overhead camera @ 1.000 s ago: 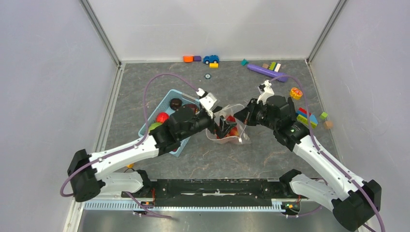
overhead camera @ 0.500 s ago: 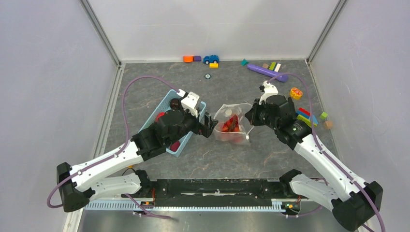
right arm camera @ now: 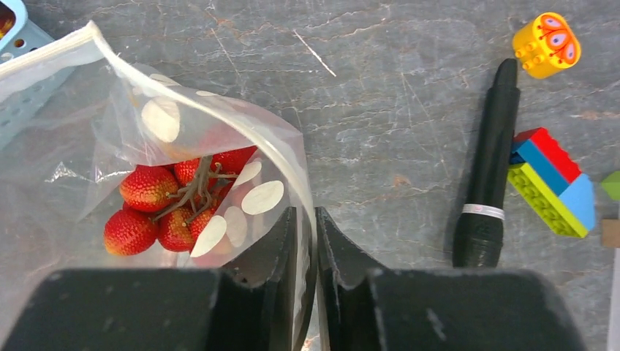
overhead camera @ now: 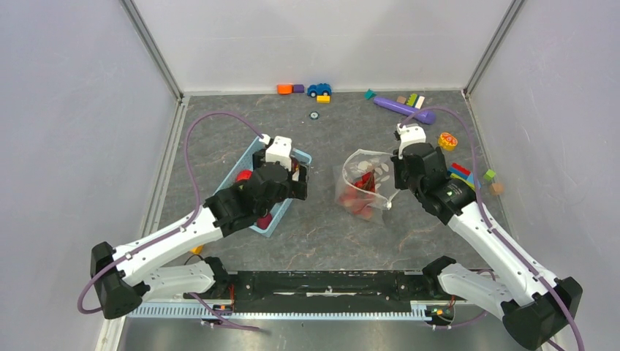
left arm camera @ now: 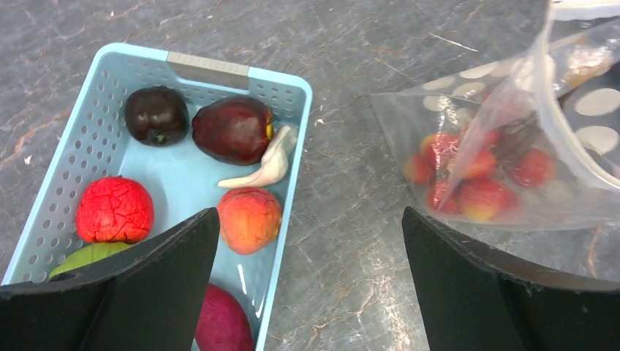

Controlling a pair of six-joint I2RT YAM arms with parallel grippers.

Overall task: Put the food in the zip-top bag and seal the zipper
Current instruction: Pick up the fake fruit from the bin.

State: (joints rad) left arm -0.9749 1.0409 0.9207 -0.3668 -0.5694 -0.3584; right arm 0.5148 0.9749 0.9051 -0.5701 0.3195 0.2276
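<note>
Left claw [overhead camera: 299, 180] withdrew over basket [left arm camera: 69, 157] | grey marbled tabletop [overhead camera: 329, 241] | white walls [overhead camera: 322, 36]

quick count, no frills:
- light blue basket [left arm camera: 79, 139]: 1
- food pieces in basket: 7 total. 2 dark maroon [left arm camera: 232, 129], 1 crinkly red [left arm camera: 114, 209], 1 peach-orange [left arm camera: 249, 219], 1 green [left arm camera: 88, 256], 1 magenta [left arm camera: 223, 322], 1 cream-white [left arm camera: 267, 167]
- zip-top bag [right arm camera: 95, 110]: 1
- red berries [right arm camera: 148, 186] in bag: about 6, clumped, exact count unclear
- blue toy car [overhead camera: 319, 89]: 1
- black marker [right arm camera: 486, 168]: 1
- yellow round toy [right arm camera: 546, 44]: 1
</note>
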